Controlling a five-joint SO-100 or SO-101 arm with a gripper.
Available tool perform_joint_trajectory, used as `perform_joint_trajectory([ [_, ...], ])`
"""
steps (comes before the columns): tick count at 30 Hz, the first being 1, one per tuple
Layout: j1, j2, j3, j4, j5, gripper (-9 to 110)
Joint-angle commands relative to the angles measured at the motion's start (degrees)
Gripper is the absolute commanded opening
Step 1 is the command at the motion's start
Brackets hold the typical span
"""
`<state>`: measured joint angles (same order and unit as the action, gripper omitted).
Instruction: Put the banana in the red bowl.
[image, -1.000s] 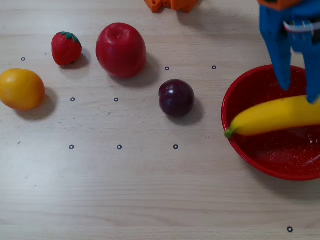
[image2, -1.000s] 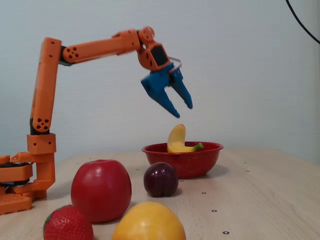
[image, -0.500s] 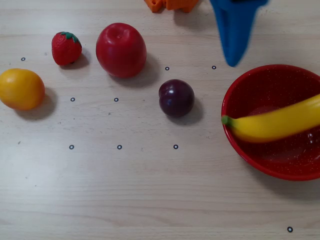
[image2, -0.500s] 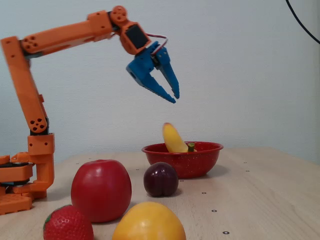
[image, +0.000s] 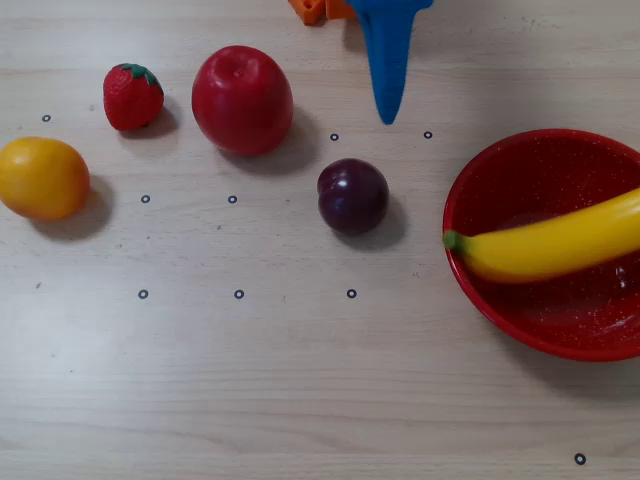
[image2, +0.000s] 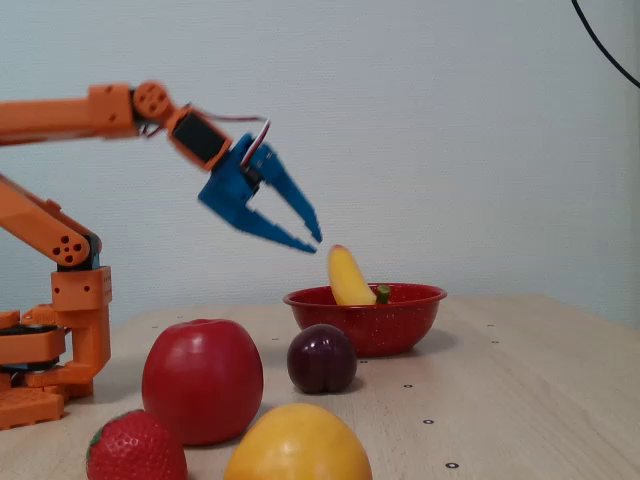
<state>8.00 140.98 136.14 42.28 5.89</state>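
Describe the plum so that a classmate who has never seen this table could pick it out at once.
In the overhead view, start at the red bowl on the right, where the banana lies. Just left of its rim sits the plum, alone on the table. It is the only dark purple fruit, smaller than the red apple up-left of it.

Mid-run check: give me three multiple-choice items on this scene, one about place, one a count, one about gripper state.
1. Where is the banana?
A. in the red bowl
B. beside the plum
C. in the gripper

2. How many fruits lie on the table outside the bowl?
A. two
B. four
C. six

3. How is the gripper?
A. shut on the banana
B. open, empty
C. out of view

Key: 1 A, it rests across the bowl's rim. 2 B, strawberry, apple, orange fruit, plum. 3 B, the fixed view shows its jaws apart in the air.
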Motion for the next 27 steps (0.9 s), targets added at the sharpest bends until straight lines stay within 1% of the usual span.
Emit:
perform_joint_trajectory([
  [1, -2.6, 6.3, 4.8, -4.9, 1.6, 0],
  [6, -4.8, 18.6, 20.6, -11.0, 2.2, 0],
  [14, -7.9, 33.6, 39.1, -12.1, 2.9, 0],
  [17, -8.3, 36.7, 42.5, -11.6, 2.8, 0],
  [27, -7.5, 41.3, 42.5, -1.1, -3.1, 0],
])
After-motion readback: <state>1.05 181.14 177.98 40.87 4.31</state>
